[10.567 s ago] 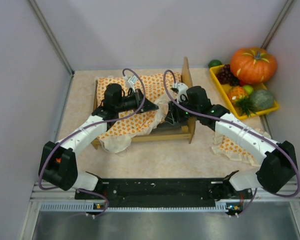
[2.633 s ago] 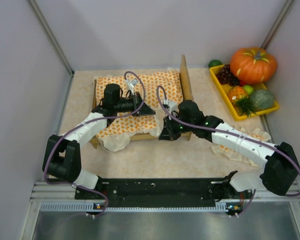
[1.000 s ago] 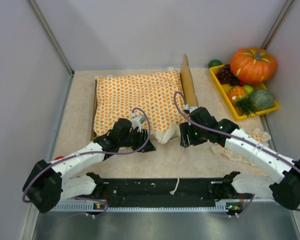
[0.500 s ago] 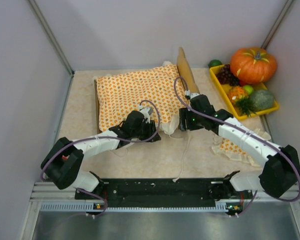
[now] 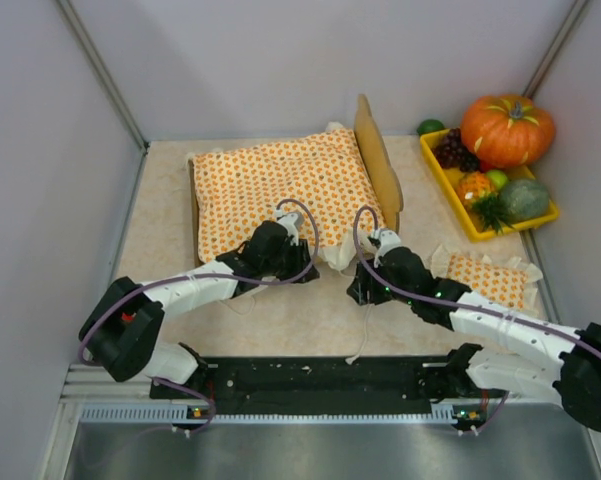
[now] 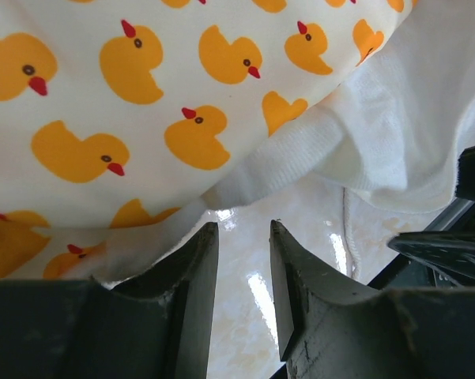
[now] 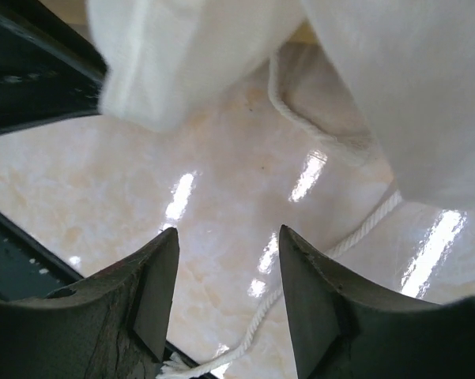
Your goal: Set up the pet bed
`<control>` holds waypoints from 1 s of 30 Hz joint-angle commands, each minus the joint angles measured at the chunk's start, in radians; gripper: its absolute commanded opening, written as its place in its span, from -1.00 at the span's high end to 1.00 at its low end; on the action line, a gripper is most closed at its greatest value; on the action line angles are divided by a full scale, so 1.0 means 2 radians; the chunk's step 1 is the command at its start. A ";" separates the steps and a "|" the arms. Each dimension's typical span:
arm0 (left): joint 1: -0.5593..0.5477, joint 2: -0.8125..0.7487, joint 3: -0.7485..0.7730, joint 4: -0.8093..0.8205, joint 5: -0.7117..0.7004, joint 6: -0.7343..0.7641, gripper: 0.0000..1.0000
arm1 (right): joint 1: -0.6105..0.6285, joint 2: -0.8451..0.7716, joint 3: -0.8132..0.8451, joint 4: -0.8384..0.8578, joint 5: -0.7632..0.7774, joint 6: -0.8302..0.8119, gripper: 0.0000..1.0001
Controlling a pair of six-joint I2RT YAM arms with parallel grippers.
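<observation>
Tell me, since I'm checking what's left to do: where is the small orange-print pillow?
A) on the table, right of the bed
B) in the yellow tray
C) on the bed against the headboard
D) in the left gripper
A: the pillow lies flat on the table to the right of the pet bed, not touching it.

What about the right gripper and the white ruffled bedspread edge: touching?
Apart: right wrist view shows table between the right gripper and the white ruffled edge.
</observation>
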 commanded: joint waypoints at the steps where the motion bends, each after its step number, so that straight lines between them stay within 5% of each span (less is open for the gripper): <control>1: 0.002 -0.020 -0.005 0.002 -0.016 0.012 0.26 | 0.020 0.035 -0.044 0.158 0.080 0.046 -0.08; 12: 0.002 -0.023 0.000 -0.013 -0.010 0.008 0.27 | 0.035 0.233 -0.042 0.420 0.164 0.029 -0.14; 17: 0.002 -0.026 0.003 -0.016 -0.012 0.008 0.28 | 0.035 0.329 -0.020 0.452 0.183 0.032 -0.15; 23: 0.003 -0.026 0.004 -0.018 -0.010 0.008 0.28 | 0.038 0.382 -0.024 0.491 0.196 0.035 0.25; 27: 0.005 -0.027 0.005 -0.019 -0.011 0.007 0.29 | 0.045 0.338 -0.039 0.450 0.198 0.034 1.00; 30: 0.008 -0.027 0.007 -0.021 -0.014 0.007 0.29 | 0.048 0.259 -0.043 0.362 0.175 0.028 1.00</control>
